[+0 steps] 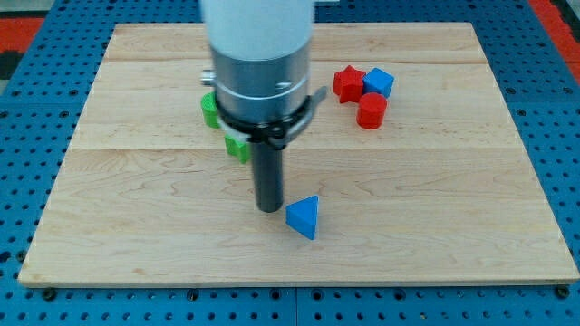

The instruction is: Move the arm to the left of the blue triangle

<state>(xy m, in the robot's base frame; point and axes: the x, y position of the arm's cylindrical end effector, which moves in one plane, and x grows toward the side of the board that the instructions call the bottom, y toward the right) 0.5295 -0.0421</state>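
Observation:
The blue triangle [304, 217] lies on the wooden board [435, 208], a little below the board's middle. My tip [269, 208] stands on the board just to the view's left of the blue triangle, with a very small gap or light contact between them; I cannot tell which. The arm's white and grey body hangs above it and hides part of the board behind.
A red star-shaped block [348, 82], a blue cube [378, 83] and a red cylinder [371, 111] cluster at the view's upper right. Two green blocks [209, 109] [237, 148] show partly behind the arm, at the view's left of it.

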